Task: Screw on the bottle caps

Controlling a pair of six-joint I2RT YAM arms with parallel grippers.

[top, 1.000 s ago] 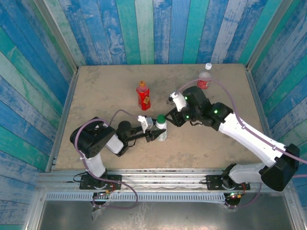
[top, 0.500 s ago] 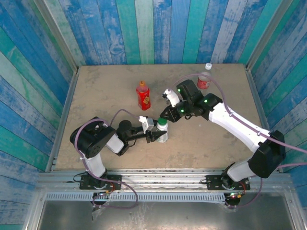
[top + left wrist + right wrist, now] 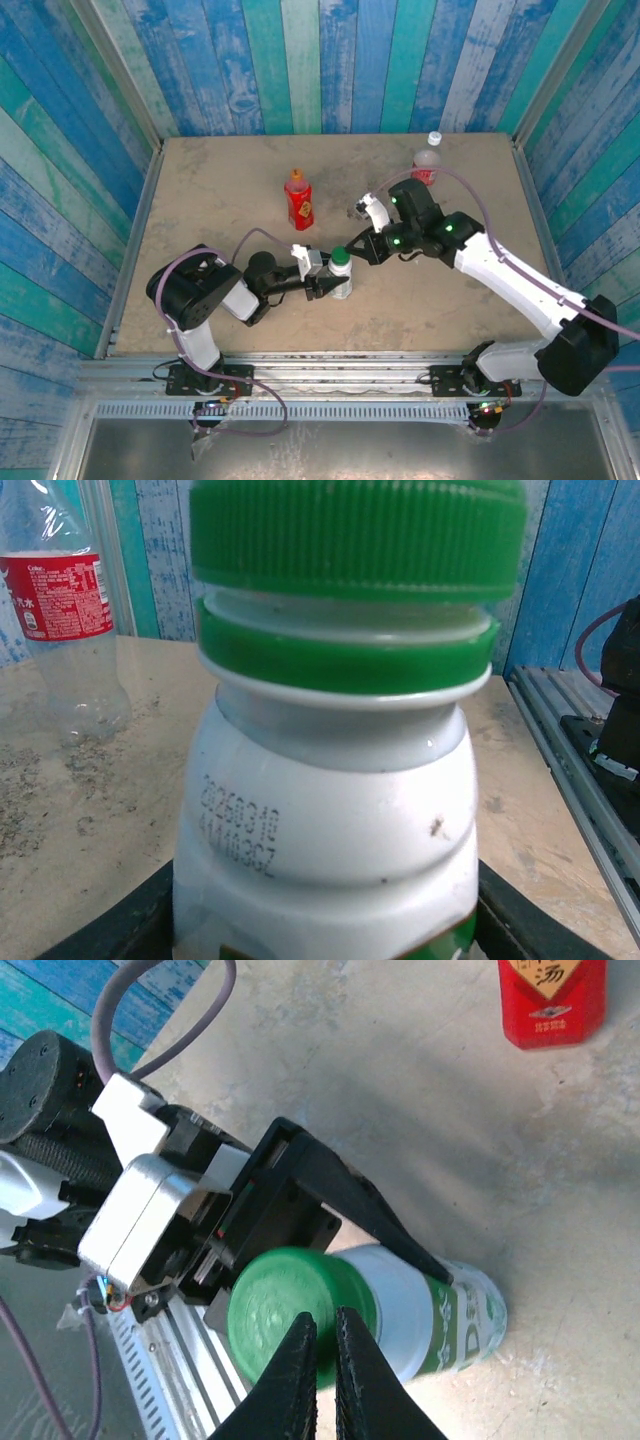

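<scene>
Nearest the arm bases, the left gripper [image 3: 328,288] is clamped on the small white plastic bottle with green print [image 3: 340,282]. Its 2 black fingers [image 3: 380,1222] press the body from either side. The bottle is held upright above the tan table [image 3: 200,200], towards the front middle. A dark green ribbed plastic screw cap [image 3: 355,535] sits on its neck, with a strip of white neck showing above the green collar ring [image 3: 340,660]. Just over the cap, the right gripper [image 3: 325,1328] has its fingers drawn together on nothing; whether they touch the cap is unclear. Further back stands the red plastic bottle [image 3: 299,205] with its orange cap [image 3: 296,176]. Farthest, at the table's back edge, is the clear red-labelled plastic bottle [image 3: 426,168], wearing a white cap [image 3: 434,138].
</scene>
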